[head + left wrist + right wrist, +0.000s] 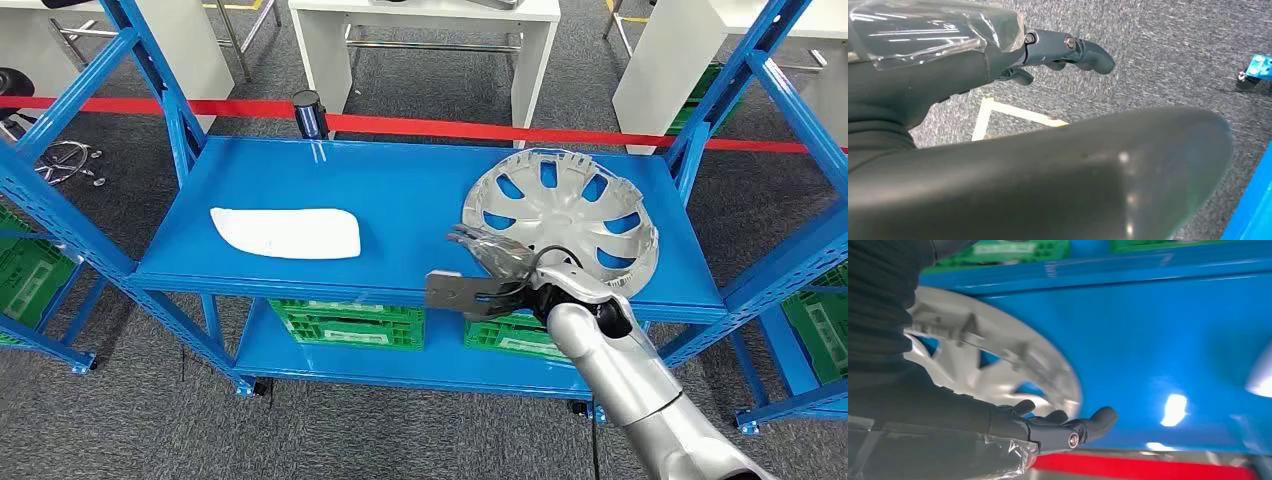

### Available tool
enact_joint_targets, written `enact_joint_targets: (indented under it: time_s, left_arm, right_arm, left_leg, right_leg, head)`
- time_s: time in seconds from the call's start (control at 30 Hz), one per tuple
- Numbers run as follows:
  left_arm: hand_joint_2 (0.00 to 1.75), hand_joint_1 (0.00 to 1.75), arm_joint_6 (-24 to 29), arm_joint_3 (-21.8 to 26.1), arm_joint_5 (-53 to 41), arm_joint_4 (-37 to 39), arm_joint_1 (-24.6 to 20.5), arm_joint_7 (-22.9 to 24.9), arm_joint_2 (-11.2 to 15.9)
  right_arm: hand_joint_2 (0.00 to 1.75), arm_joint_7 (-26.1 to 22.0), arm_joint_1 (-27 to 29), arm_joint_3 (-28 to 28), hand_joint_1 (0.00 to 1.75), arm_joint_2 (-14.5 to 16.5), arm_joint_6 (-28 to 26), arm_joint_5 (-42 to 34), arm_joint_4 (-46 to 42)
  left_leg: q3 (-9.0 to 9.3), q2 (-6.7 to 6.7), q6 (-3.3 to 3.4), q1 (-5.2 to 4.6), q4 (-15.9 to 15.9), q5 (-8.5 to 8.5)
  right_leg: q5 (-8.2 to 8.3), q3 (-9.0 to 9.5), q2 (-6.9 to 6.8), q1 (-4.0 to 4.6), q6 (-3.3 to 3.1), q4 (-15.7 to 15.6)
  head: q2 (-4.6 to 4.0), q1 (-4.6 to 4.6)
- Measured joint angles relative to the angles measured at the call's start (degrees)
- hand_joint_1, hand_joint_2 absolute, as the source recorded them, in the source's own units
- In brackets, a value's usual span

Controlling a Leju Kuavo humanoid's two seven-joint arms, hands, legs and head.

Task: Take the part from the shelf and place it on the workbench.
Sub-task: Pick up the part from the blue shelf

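A silver hubcap [575,200] lies flat on the right half of the blue shelf top [400,190]. My right hand [490,265] hovers at the hubcap's near left rim with its fingers stretched out and nothing in them. In the right wrist view the fingers [1083,425] reach alongside the hubcap [998,355]; whether they touch it I cannot tell. A white flat part [287,232] lies on the left half of the shelf. My left hand [1063,50] hangs over grey carpet with loosely spread fingers, holding nothing.
Blue shelf uprights [165,95] stand at both back corners. A black cylinder [311,110] stands at the shelf's back edge. Green crates [345,322] sit on the lower level. Red tape [440,128] runs behind, with white benches [430,30] beyond.
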Motion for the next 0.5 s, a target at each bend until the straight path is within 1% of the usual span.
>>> enact_joint_targets:
  time_s: [0.07,0.1,0.13,0.2,0.23,0.27,0.3,0.33,0.37,0.4,0.43,0.47,0.5]
  left_arm:
    - [0.00,0.00,0.0,0.1,-0.4,0.2,0.0,-0.2,0.1]
    - [0.00,0.00,-0.1,0.1,-0.6,0.3,-0.1,-0.4,0.3]
    - [0.00,0.00,-0.1,0.2,-0.9,0.5,-0.1,-0.6,0.4]
    - [0.00,0.00,-0.1,0.3,-1.4,0.9,-0.2,-1.1,0.8]
    - [0.00,0.00,0.0,0.3,-1.8,1.2,-0.2,-1.4,1.0]
    - [0.00,0.00,0.1,0.4,-2.2,1.6,-0.3,-1.7,1.2]
    - [0.00,0.00,0.3,0.4,-2.4,2.2,-0.3,-2.1,1.5]
    - [0.00,0.00,0.5,0.5,-2.7,2.7,-0.4,-2.4,1.8]
    - [0.00,0.00,0.7,0.5,-2.9,3.3,-0.5,-2.6,2.0]
    - [0.00,0.00,0.8,0.6,-3.2,3.8,-0.5,-2.8,2.2]
    - [0.00,0.00,0.9,0.6,-3.4,4.3,-0.5,-2.9,2.4]
    - [0.00,0.00,0.9,0.6,-3.6,4.6,-0.5,-2.9,2.5]
    - [0.00,0.00,0.9,0.6,-3.7,4.8,-0.6,-3.0,2.6]
  right_arm:
    - [1.75,0.1,0.1,-0.8,0.00,-0.1,-0.3,0.0,0.5]
    - [1.75,0.3,0.3,-1.5,0.00,-0.1,-0.5,-0.1,1.0]
    - [1.75,0.4,0.6,-2.1,0.00,-0.2,-0.7,-0.1,1.4]
    - [1.75,1.0,1.1,-3.2,0.00,-0.4,-0.7,0.0,2.0]
    - [1.75,1.3,1.4,-3.8,0.00,-0.4,-0.8,0.2,2.1]
    - [1.75,1.6,1.7,-4.5,0.00,-0.4,-0.7,0.4,2.2]
    - [1.75,1.8,1.9,-5.1,0.00,-0.4,-0.7,0.6,2.2]
    - [1.75,2.0,2.2,-5.6,0.00,-0.4,-0.7,0.9,2.3]
    - [1.75,2.1,2.5,-6.1,0.00,-0.4,-0.7,1.2,2.4]
    - [1.75,2.2,2.8,-6.5,0.00,-0.4,-0.7,1.4,2.5]
    - [1.75,2.2,3.1,-6.9,0.00,-0.4,-0.7,1.6,2.6]
    - [1.75,2.2,3.3,-7.3,0.00,-0.3,-0.7,1.7,2.7]
    - [1.75,2.2,3.5,-7.7,0.00,-0.3,-0.8,1.8,2.7]
  left_leg:
    - [-0.20,-0.03,-0.31,-0.26,0.3,-0.24]
    - [-0.29,-0.05,-0.55,-0.37,0.5,-0.38]
    - [-0.36,-0.06,-0.77,-0.41,0.7,-0.46]
    - [-0.47,-0.03,-1.27,-0.20,0.9,-0.71]
    - [-0.83,0.04,-1.63,-0.07,1.7,-1.32]
    - [-1.69,0.11,-2.03,0.07,3.7,-2.48]
    - [-3.21,0.20,-2.42,0.26,6.9,-4.13]
    - [-5.11,0.27,-2.73,0.43,10.9,-5.94]
    - [-7.01,0.35,-2.96,0.58,14.7,-7.30]
    - [-8.28,0.42,-3.08,0.68,17.0,-7.78]
    - [-8.41,0.49,-3.10,0.72,16.9,-7.05]
    - [-7.32,0.54,-3.00,0.74,14.4,-5.32]
    - [-5.38,0.55,-2.78,0.72,10.3,-3.16]
  right_leg:
    - [0.64,0.83,-0.01,0.15,-0.56,-1.5]
    - [1.15,1.50,-0.02,0.26,-0.93,-2.9]
    - [1.31,1.61,0.00,0.42,-1.39,-3.1]
    - [1.45,1.72,0.03,0.25,-1.96,-3.2]
    - [1.46,1.87,0.04,0.10,-2.23,-3.3]
    - [1.46,2.03,0.04,-0.09,-2.43,-3.3]
    - [1.39,2.15,0.04,-0.10,-2.55,-3.3]
    - [1.32,2.21,0.04,-0.09,-2.66,-3.3]
    - [1.28,2.24,0.04,-0.06,-2.70,-3.3]
    - [1.24,2.27,0.04,-0.04,-2.72,-3.3]
    - [1.21,2.32,0.07,-0.04,-2.74,-3.3]
    - [1.19,2.40,0.12,-0.03,-2.74,-3.3]
    - [1.14,2.50,0.19,-0.03,-2.69,-3.3]
  head:
    - [0.00,-0.04]
    - [0.00,-0.06]
    - [0.00,-0.08]
    - [0.00,-0.07]
    - [0.00,-0.17]
    - [0.00,-0.27]
    - [0.00,-0.38]
    - [0.00,-0.48]
    - [0.00,-0.47]
    - [0.00,-0.48]
    - [0.00,-0.48]
    - [0.00,-0.49]
    - [0.00,-0.49]
